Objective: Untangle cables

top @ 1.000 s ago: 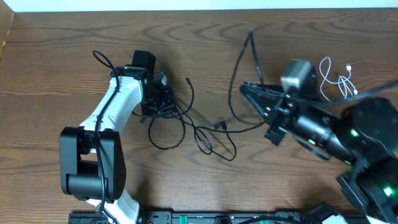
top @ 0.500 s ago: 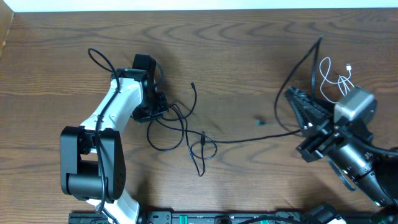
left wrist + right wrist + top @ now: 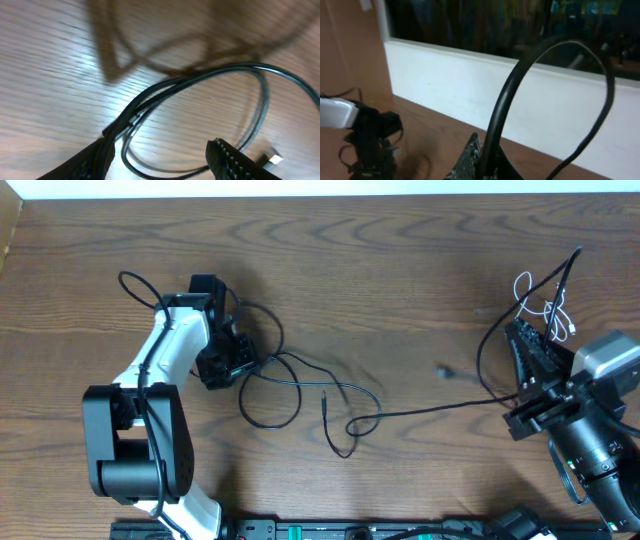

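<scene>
A long black cable (image 3: 420, 412) runs across the table from loose loops (image 3: 268, 385) near the left arm to the right arm. My right gripper (image 3: 518, 335) is shut on it. In the right wrist view the black cable (image 3: 520, 80) rises from between the closed fingers (image 3: 470, 160) and arcs overhead. My left gripper (image 3: 222, 366) stands open over the loops. In the left wrist view a black cable loop (image 3: 200, 80) lies between the spread fingers (image 3: 235, 160), brushing the left one. A short white cable (image 3: 545, 308) is coiled at the far right.
A small loose plug end (image 3: 443, 370) lies on the wood right of centre. Another plug end (image 3: 325, 395) points up beside the middle loop. The table's far edge meets a white wall (image 3: 470, 75).
My right gripper has pulled the black cable far to the right, drawing the tangle out into wider loops. My left gripper has shifted left and opened, letting go of the bundle.
</scene>
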Robot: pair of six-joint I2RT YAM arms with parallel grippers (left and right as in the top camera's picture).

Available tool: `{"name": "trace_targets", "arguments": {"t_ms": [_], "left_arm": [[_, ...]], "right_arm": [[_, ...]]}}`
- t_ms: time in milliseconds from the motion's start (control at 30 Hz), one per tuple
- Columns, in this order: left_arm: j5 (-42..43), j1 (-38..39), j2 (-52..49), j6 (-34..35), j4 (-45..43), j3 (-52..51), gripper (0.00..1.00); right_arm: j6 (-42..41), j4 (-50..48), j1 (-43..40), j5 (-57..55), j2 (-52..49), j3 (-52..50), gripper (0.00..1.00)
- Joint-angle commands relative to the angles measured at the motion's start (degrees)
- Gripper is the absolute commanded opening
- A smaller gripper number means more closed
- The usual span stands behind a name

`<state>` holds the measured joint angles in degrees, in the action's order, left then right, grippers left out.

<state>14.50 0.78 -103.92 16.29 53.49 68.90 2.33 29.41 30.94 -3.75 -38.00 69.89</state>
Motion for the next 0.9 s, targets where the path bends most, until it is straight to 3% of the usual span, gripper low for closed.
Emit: {"name": "trace_targets", "arguments": {"t_ms": [0, 167, 233, 367, 567, 867], "left_arm": [[7.9, 0.0, 3.2, -2.7, 0.5, 0.4, 0.64], [9.5, 0.0, 13.3, 0.3, -0.9, 2.4, 0.65], [9.4, 0.0, 17.6, 0.6, -2.9, 2.4, 0.71], [5.4, 0.0, 25.6, 0.5, -7.3, 2.4, 0.73], [4.4, 0.7, 29.9, 2.9, -6.6, 2.4, 0.72], [4.3, 11.2, 27.7, 0.3, -3.0, -1.0, 0.69]], "right_arm": [[1.3, 0.1, 0.2, -5.1, 0.2, 0.3, 0.01], [4.2, 0.2, 0.2, -9.2, 0.2, 0.3, 0.01], [4.7, 0.2, 0.2, -9.2, 0.2, 0.3, 0.01], [6.1, 0.2, 0.2, -10.0, 0.2, 0.3, 0.01], [6.6, 1.6, 0.2, -16.0, 0.3, 0.3, 0.01], [4.8, 3.6, 0.2, -48.8, 0.3, 0.3, 0.01]]}}
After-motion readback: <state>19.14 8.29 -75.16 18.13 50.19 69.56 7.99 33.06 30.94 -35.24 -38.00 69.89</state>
